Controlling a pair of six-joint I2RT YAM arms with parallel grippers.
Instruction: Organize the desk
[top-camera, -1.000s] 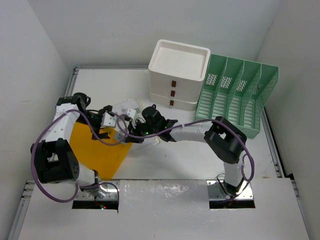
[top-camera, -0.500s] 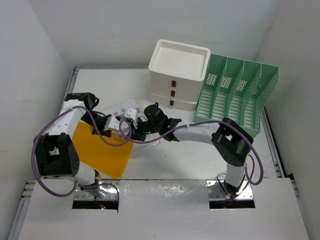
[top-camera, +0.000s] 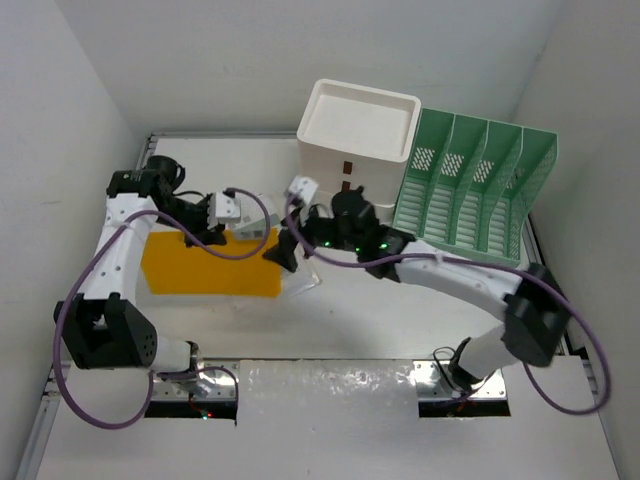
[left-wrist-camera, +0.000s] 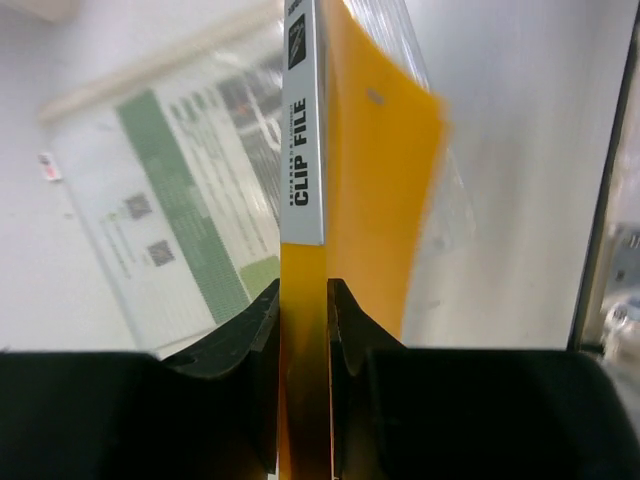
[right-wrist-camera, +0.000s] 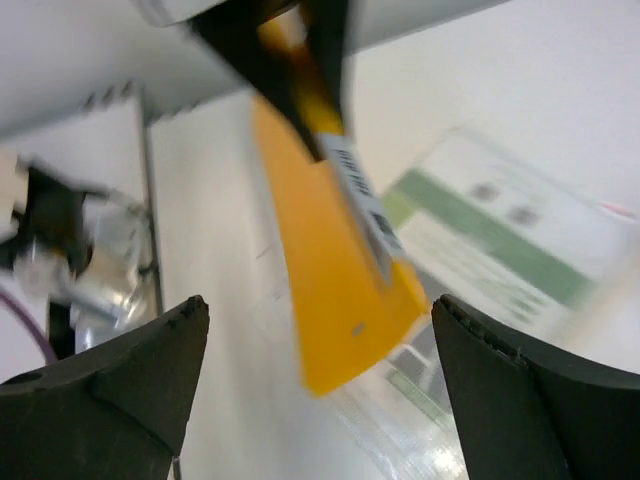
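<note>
A yellow clip file (top-camera: 210, 265) hangs over the left half of the white desk (top-camera: 400, 320), and my left gripper (top-camera: 212, 234) is shut on its upper edge. In the left wrist view the jaws (left-wrist-camera: 303, 300) pinch the file's spine, with the yellow cover (left-wrist-camera: 375, 170) stretching away from them. My right gripper (top-camera: 288, 222) stands open just right of the file, touching nothing. In the right wrist view its wide-apart fingers (right-wrist-camera: 318, 305) frame the file's lower corner (right-wrist-camera: 340, 290), and the left gripper (right-wrist-camera: 290, 40) shows at the top.
A clear sleeve holding a green-printed sheet (left-wrist-camera: 170, 190) lies on the desk beneath both grippers (top-camera: 262, 215). A white three-drawer box (top-camera: 355, 135) and a green slotted file rack (top-camera: 470, 190) stand at the back right. Metal rails run along the desk's edges.
The left gripper closed on the yellow file and swung it up from a slant. The right gripper opened, let go and drew back to the right.
</note>
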